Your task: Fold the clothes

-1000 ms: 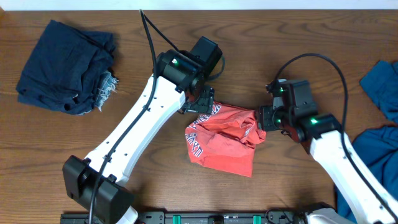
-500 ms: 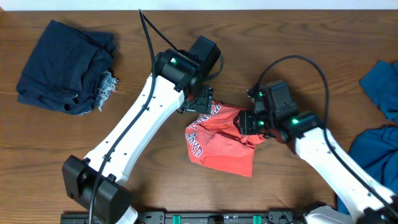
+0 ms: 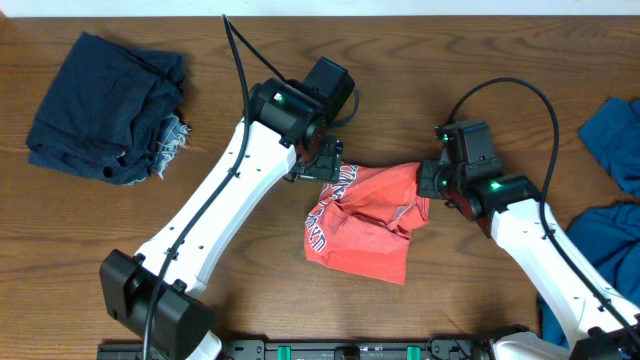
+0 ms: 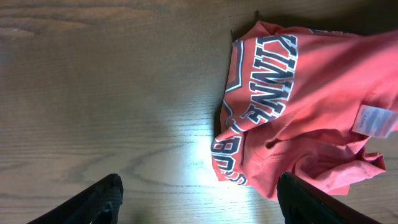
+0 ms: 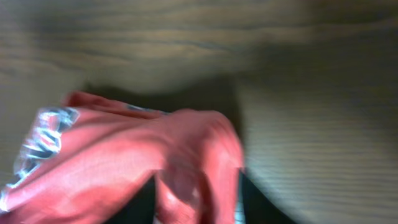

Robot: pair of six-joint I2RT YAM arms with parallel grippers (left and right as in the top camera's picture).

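T-shirt [image 3: 365,225], coral-red, white lettering, crumpled on desk [image 3: 480,60] centre between 2 arms. Far left: navy pile [image 3: 105,105]; left jaws wide open at shirt's upper-left corner, gripping nothing; right jaws partly open above shirt's right edge; blue cloth [image 3: 615,240] far right.

Three cameras, one table [image 3: 100,260]
The overhead camera looks straight down on nearly the whole table top. The left wrist camera looks down from near on bare wood and the red T-shirt [image 4: 323,87]; the right wrist camera is nearer still and blurred. All three views share this shirt.
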